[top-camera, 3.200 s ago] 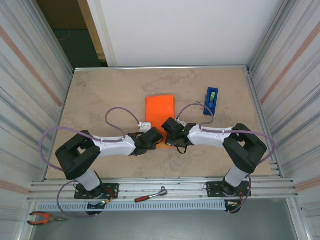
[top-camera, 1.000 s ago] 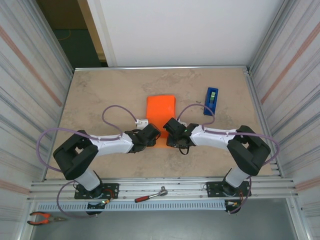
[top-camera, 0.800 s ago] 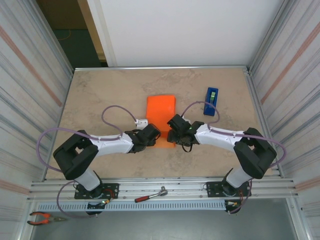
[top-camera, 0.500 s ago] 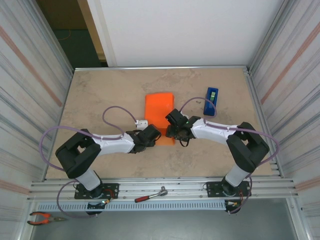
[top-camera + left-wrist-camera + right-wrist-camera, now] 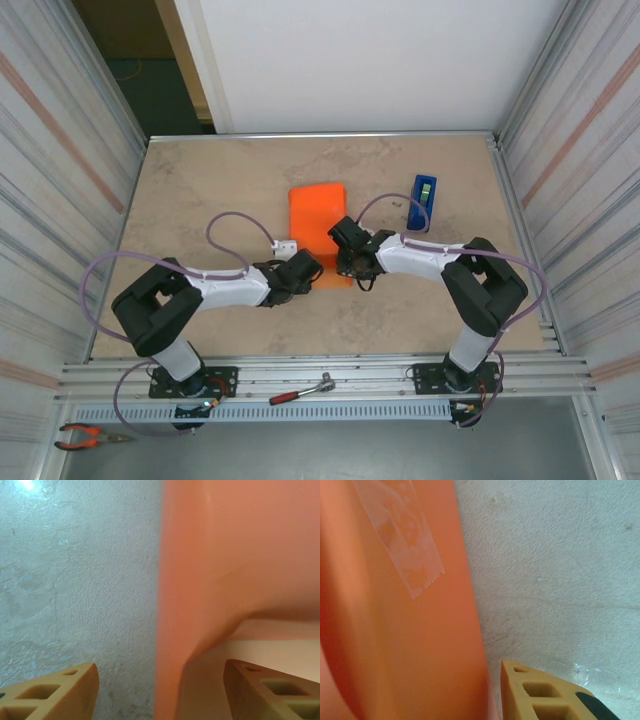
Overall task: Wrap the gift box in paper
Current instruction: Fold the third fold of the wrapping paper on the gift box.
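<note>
The paper [image 5: 317, 218] is an orange parcel skin in the middle of the table, and the gift box is hidden under it. My left gripper [image 5: 303, 268] sits at the parcel's near left corner. In the left wrist view it [image 5: 160, 670] is open, its fingers standing either side of the paper's edge [image 5: 200, 580], where a flap lifts and shows a pale underside. My right gripper [image 5: 346, 256] is at the parcel's near right edge. In the right wrist view one finger [image 5: 540, 692] lies close beside the paper [image 5: 395, 630]; the other is hidden. A clear tape strip [image 5: 402, 535] lies on the paper.
A blue tape dispenser [image 5: 422, 202] stands to the right of the parcel. A red-handled wrench [image 5: 300, 390] lies on the rail between the arm bases, and pliers lie off the rail at the near left. Metal walls close in the table on both sides.
My right gripper has moved a little at the parcel's near right edge and widened. The parcel has shifted slightly left. The left arm has hardly moved.
</note>
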Tool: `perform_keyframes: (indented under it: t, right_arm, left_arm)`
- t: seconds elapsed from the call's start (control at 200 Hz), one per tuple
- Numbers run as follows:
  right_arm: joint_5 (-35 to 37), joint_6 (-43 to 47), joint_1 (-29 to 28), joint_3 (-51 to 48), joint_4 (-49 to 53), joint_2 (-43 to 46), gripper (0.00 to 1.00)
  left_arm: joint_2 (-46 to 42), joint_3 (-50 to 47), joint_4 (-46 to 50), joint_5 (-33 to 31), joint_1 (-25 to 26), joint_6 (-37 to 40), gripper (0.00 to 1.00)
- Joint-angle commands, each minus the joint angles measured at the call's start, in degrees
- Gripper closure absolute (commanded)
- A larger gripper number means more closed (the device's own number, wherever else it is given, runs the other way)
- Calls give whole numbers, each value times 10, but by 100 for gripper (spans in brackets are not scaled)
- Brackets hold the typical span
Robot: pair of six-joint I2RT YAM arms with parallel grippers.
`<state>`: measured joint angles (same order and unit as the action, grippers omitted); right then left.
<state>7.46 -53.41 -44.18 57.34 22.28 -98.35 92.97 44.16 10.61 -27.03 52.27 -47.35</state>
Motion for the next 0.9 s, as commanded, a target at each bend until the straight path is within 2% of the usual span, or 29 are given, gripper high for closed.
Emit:
perform_keyframes:
  t: [0.0, 0.271, 0.536, 0.747, 0.892]
  right_arm:
    - [2, 3, 5, 13, 4, -13, 74]
    - [-3, 1, 0, 4, 1, -11, 73]
    - [-2, 1, -1, -1, -1, -8, 74]
    - [-7, 1, 0, -2, -5, -13, 74]
    - [-8, 1, 0, -2, -4, -11, 74]
  left_arm:
    - [-22, 9, 16, -5, 3, 16, 33]
    - [-53, 13, 24, -3, 1, 31, 31]
    - [-93, -2, 13, 73, -65, 55, 29]
    - [-63, -11, -32, 104, -68, 54, 42]
    - [-40, -12, -44, 73, -57, 31, 50]
